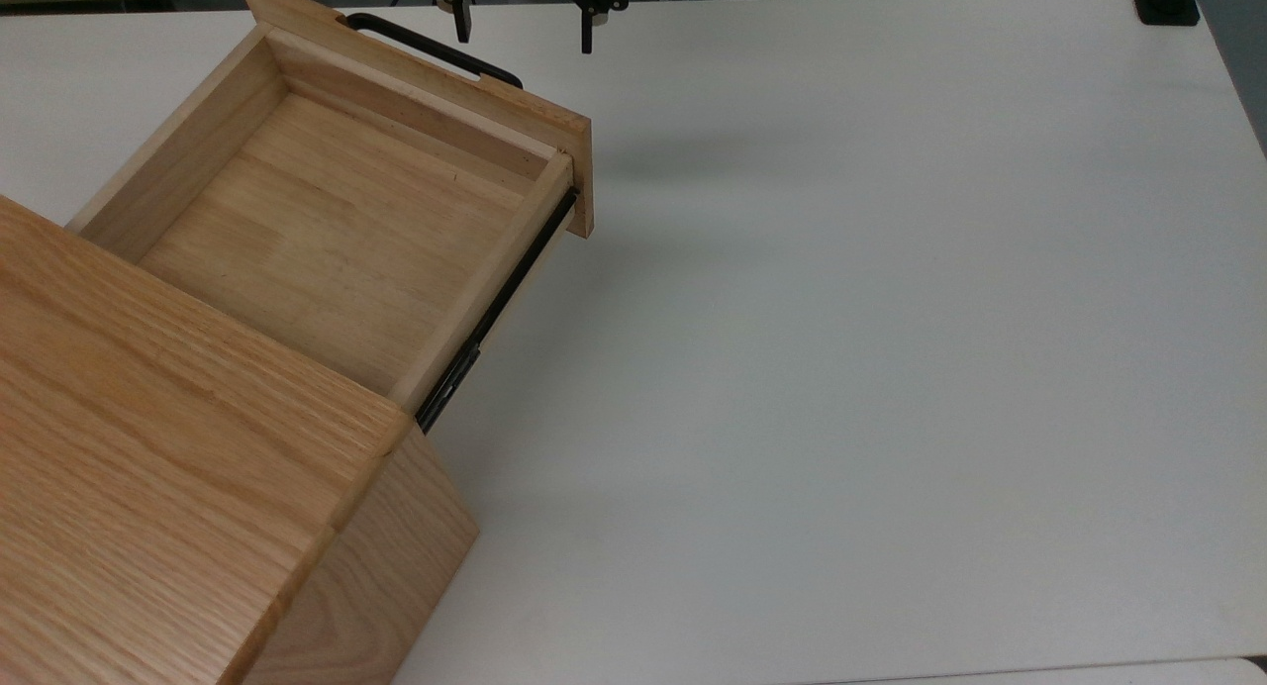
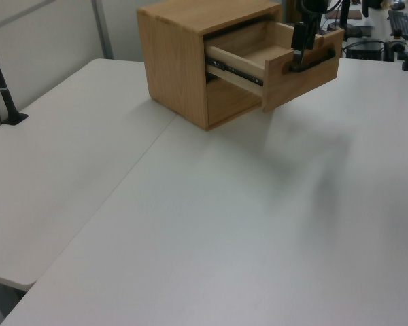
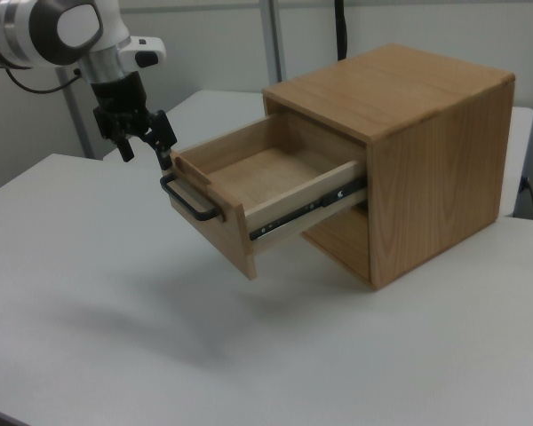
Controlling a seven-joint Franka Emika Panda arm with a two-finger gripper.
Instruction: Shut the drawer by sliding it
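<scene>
1. Nearest you in the top view stands the oak cabinet [image 1: 178, 487], broad grained top filling the top view's lower left, seated on the white table [image 1: 841, 368].
2. Beyond it the drawer [image 1: 327, 210] hangs pulled well out of the cabinet's upper slot, empty, riding on black side rails [image 1: 495, 309]; in the right view it juts toward the right view's left, clear of the tabletop.
3. Expect it to handle as a stiff, light wooden box that glides on its rails; push square to the wide front panel [image 3: 218, 232], not sideways, or the cabinet may skid on the smooth table.
4. The thin black bar handle [image 1: 431, 48] is the grip point if you pinch; a flat push on the panel beside it looks enough.
5. Farthest off, the gripper [image 1: 523, 30] hovers just beyond the panel, its fingers [image 1: 462, 24] spread apart with nothing between them, near the handle's end but not touching it.
</scene>
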